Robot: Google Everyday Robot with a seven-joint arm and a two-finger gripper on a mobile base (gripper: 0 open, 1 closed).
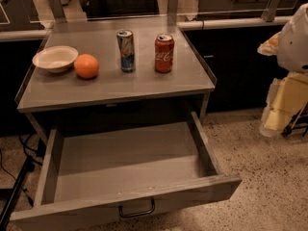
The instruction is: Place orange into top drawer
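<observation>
Camera view: the orange (pixel 86 66) is seen resting on the grey surface (pixel 120 88) of the cabinet, towards its left side, touching or just beside the white bowl (pixel 55 58) that stands to its left. Being round, the orange presents no long axis, and no stem end can be made out, so no pointing direction can be given. To its right, apart from it, a blue and silver can (pixel 126 50) is stood upright, and further right a red cola can (pixel 164 53) is also upright, the two cans being near each other but not touching. Below the surface the top drawer (pixel 125 162) is pulled well out towards the camera; its long axis runs left to right, its flat front is turned to the viewer, and the dark loop handle (pixel 137 210) is set at the centre of that front. The gripper (pixel 279 110) is found at the far right edge, over the speckled floor (pixel 260 186), well apart from the orange and the drawer; it is spread fully open.
</observation>
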